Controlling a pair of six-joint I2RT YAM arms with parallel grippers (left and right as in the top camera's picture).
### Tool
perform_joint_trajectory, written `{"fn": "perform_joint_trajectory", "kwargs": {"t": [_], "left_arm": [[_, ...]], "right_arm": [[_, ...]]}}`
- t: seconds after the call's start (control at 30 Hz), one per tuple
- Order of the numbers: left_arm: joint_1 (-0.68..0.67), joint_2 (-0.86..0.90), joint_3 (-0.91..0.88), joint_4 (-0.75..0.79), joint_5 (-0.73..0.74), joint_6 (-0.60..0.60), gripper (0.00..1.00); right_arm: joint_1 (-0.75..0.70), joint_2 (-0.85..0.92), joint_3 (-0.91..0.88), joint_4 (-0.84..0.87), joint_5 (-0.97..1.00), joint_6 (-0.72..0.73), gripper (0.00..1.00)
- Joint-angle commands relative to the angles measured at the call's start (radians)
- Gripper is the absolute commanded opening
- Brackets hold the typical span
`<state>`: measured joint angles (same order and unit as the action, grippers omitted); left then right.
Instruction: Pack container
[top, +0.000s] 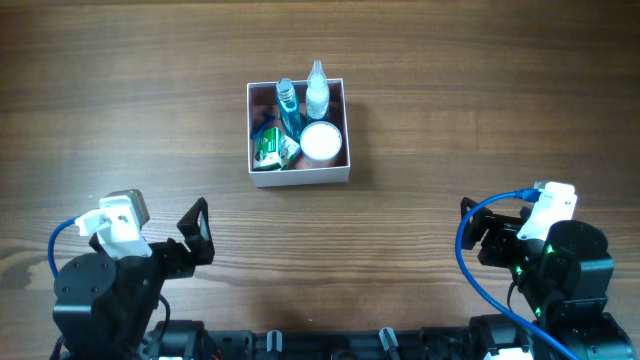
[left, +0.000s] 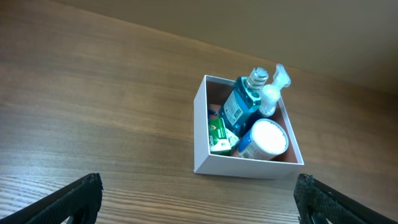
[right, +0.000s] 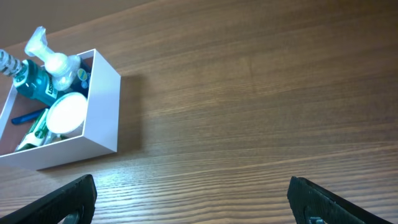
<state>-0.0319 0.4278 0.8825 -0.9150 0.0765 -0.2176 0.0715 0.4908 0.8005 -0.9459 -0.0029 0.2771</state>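
Overhead view, near edge to far.

1. Left gripper (top: 196, 232): at the near left of the bench (top: 480, 100), well apart from the box. Its wrist camera shows the fingers spread wide with nothing between them.
2. Right gripper (top: 472, 228): at the near right, also well apart from the box. It is likewise spread and empty in its wrist camera.
3. Container (top: 300, 176): mid-bench, between the two arms and farther out, sitting square and flat.
   - Green packet (top: 270, 148): near-left corner, lying low.
   - White-lidded jar (top: 321, 141): near-right corner.
   - Blue bottle (top: 288, 103): far side, leaning, its cap above the rim.
   - Clear spray bottle (top: 317, 90): far side, just beside the blue bottle, its nozzle past the far wall.

Step, as judged: packing looks complete or close to it. Nothing left to pack shows outside the box, so what remains is a final check.

Handling notes:
- Any settling should come straight down from above onto the two tall bottles, with light pressure.
- The cardboard is likely light and may slide, so brace a wall with the other gripper first.
- Avoid sideways nudges at the nozzle, which could tip the bottle out over the wall.
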Motion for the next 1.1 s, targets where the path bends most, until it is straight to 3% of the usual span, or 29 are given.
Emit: {"fn": "perform_joint_trajectory", "kwargs": {"t": [0.0,0.3,0.47,0.7,0.77,0.87,1.07], "left_arm": [[-0.005,-0.002,-0.009,-0.006,0.002,0.024,1.00],[-0.005,-0.002,-0.009,-0.095,0.002,0.024,1.00],[-0.005,-0.002,-0.009,-0.115,0.002,0.024,1.00],[-0.005,-0.002,-0.009,-0.115,0.002,0.024,1.00],[-0.005,-0.002,-0.009,-0.115,0.002,0.024,1.00],[-0.005,-0.002,-0.009,-0.115,0.002,0.024,1.00],[-0.005,-0.002,-0.009,-0.115,0.002,0.024,1.00]], "right_arm": [[0.003,-0.003,-0.011,-0.002,-0.001,0.021,1.00],[0.003,-0.003,-0.011,-0.002,-0.001,0.021,1.00],[0.003,-0.003,-0.011,-0.022,0.134,0.011,1.00],[0.003,-0.007,-0.011,-0.048,0.139,0.011,1.00],[0.003,-0.011,-0.011,-0.013,0.133,0.003,1.00],[0.003,-0.029,-0.026,0.072,0.047,-0.143,1.00],[0.003,-0.139,-0.222,0.437,-0.119,-0.383,1.00]]}}
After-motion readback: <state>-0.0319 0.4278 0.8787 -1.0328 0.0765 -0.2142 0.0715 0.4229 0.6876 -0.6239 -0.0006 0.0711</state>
